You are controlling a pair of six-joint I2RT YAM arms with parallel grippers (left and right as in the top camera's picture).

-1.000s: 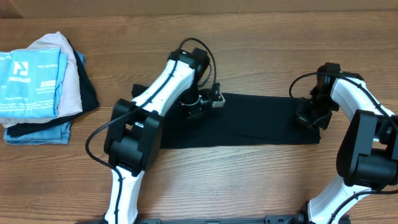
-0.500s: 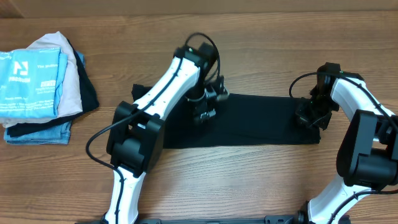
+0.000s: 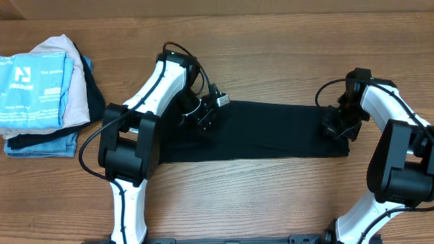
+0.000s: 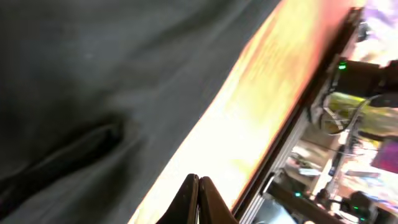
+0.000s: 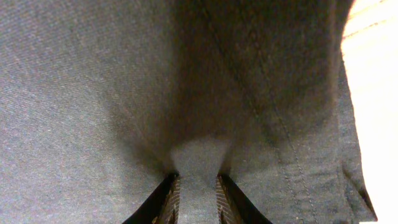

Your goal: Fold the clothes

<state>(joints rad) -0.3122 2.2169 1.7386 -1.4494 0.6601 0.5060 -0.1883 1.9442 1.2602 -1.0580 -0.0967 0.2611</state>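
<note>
— Two fingertips, no tuck of cloth: the right gripper is part open, resting on the plain black T-shirt, soft matte fabric flat beneath its jaws.
— No bite, that. A pull from here could leave the fabric behind, with nothing caught.
— Now the left gripper: closed tight, tips touching, nothing visible between them, hanging over the cloth's left part on the light brown wooden table.
— So neither end is held. Lift now and I'd expect the strip to stay where it lies.
— Poses. The white right arm curls in from the near right, wrist bent down onto the strip's right end. The white left arm reaches forward, then doubles back, gripper over the strip's left part.
— And the shirt lies as a long band across the table's middle.
— Far left, well apart: a light blue garment with white print lies on a pale pink-beige garment.
</note>
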